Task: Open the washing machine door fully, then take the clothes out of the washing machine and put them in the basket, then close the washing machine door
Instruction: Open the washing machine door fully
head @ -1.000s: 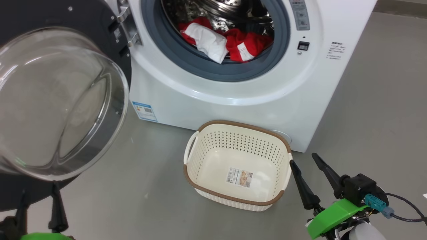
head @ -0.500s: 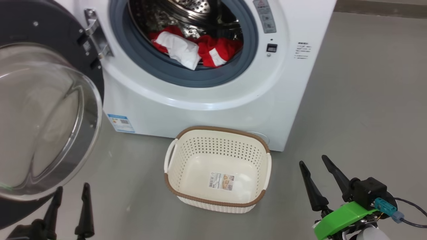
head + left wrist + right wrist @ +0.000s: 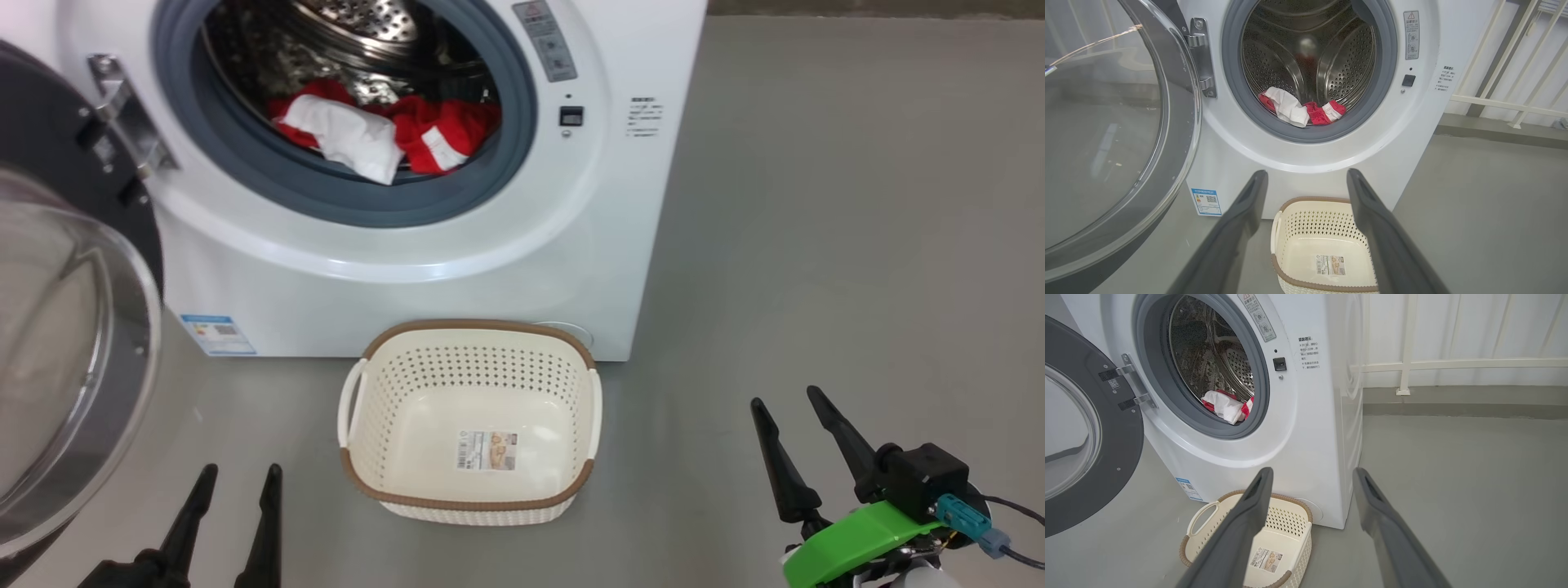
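The washing machine (image 3: 392, 278) stands with its door (image 3: 57, 351) swung wide open to the left, glass bowl bulging outward. Red and white clothes (image 3: 384, 135) lie at the drum's front lip, also seen as clothes (image 3: 1300, 110) in the left wrist view. The empty cream basket (image 3: 472, 420) sits on the floor just before the machine. My left gripper (image 3: 241, 478) is open, low at the left of the basket, holding nothing. My right gripper (image 3: 788, 400) is open at the basket's right, also empty.
Grey floor (image 3: 816, 245) spreads to the right of the machine. A white railing (image 3: 1453, 365) and a wall run behind it on the right. The open door (image 3: 1081, 449) juts out over the floor on the left.
The head camera has swung right, so machine, door and basket sit further left in the picture. My left gripper has moved right, away from the door's lower edge.
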Motion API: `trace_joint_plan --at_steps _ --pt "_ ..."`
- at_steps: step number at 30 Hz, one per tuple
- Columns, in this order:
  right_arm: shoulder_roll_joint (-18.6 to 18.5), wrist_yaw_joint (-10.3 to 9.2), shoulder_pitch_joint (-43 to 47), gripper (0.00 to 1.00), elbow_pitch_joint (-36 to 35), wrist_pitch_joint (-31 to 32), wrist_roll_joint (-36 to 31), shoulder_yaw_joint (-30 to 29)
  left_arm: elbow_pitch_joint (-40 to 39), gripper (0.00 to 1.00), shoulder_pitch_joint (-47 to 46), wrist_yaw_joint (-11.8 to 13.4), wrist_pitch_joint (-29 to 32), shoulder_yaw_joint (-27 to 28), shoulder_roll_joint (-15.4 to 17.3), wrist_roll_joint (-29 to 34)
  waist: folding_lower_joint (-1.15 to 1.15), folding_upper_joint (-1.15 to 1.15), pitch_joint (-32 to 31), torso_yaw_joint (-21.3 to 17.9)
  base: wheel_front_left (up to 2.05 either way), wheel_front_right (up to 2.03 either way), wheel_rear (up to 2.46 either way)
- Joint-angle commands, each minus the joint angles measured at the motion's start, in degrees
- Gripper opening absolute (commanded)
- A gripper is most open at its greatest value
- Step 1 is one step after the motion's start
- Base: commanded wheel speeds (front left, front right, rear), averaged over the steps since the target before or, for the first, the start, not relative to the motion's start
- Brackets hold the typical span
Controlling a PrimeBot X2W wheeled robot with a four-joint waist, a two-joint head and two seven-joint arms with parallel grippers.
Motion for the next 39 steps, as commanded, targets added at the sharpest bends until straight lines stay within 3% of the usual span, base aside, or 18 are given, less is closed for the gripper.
trace_joint_plan --at_steps 1,19,39 --pt "-0.2 0.28 0.0 1.0 -1.7 -0.5 -0.2 0.7 -1.7 1.0 -0.7 -0.3 -0.5 1.5 1.5 -0.5 0.0 0.0 0.0 -1.8 0.0 0.0 0.0" --pt "0.1 0.28 1.7 1.0 -3.5 -0.5 -0.6 -2.8 -4.6 1.0 -0.5 -0.3 -0.5 -1.9 2.4 -2.2 0.0 0.0 0.7 -7.6 0.0 0.0 0.0" --pt "0.3 0.28 1.9 1.0 -3.7 -0.5 -0.8 -3.6 -5.0 1.0 -0.9 -0.3 -0.5 -0.9 1.9 -1.7 0.0 0.0 0.3 -7.7 0.0 0.0 0.0"
